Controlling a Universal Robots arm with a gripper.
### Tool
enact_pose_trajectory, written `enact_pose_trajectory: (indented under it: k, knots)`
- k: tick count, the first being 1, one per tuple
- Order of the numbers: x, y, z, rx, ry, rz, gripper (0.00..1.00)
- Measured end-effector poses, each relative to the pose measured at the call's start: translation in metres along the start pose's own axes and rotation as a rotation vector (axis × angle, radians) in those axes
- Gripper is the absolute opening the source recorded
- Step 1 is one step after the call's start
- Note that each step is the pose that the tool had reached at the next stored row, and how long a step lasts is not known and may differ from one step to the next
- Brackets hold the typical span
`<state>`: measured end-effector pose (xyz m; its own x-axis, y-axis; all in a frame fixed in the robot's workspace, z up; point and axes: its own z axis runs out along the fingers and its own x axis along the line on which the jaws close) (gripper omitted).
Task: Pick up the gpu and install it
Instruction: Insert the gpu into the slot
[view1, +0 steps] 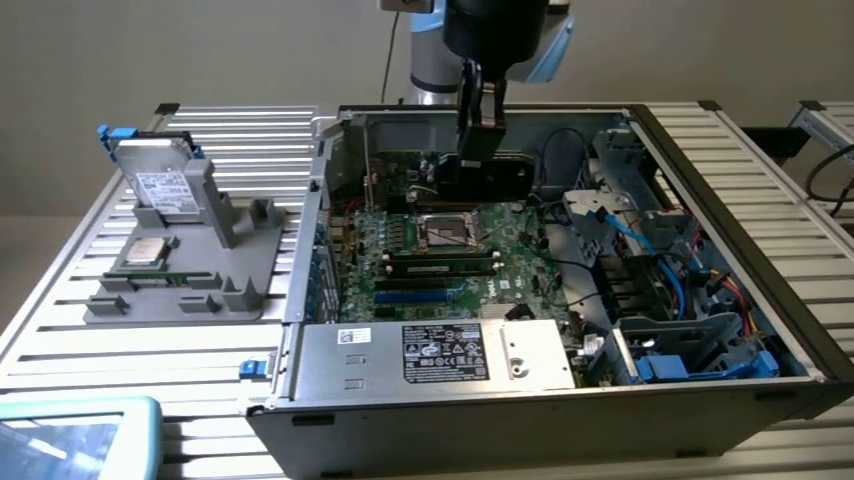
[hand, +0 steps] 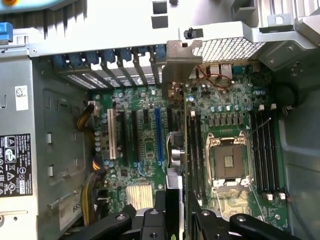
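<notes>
Black gripper (hand: 175, 210) partly closed, prob. clamping gpu (hand: 176, 125) edge-on.

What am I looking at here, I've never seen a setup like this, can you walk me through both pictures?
This is a robot arm working inside an open desktop computer case that lies on its side on a slatted metal table. One picture comes from a camera standing off to the side; the other comes from a camera on the arm's wrist, looking straight down into the case.

The gripper hangs over the green motherboard and is shut on the gpu, a flat dark card held on edge. In the wrist view the gpu runs edge-on between the fingers down toward the board, its silver bracket at the case's back wall.

To the exterior view's left, a grey holder carries a silver hard drive and a processor chip. At the front of the case sits the power supply.
</notes>
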<state>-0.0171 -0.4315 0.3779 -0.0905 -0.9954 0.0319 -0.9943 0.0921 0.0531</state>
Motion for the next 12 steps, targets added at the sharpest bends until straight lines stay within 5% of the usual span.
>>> enact_pose_trajectory:
  k: [12]
  knots:
    - [0.010, 0.0006, 0.0179, -0.0043, 0.0009, -0.011, 0.27]
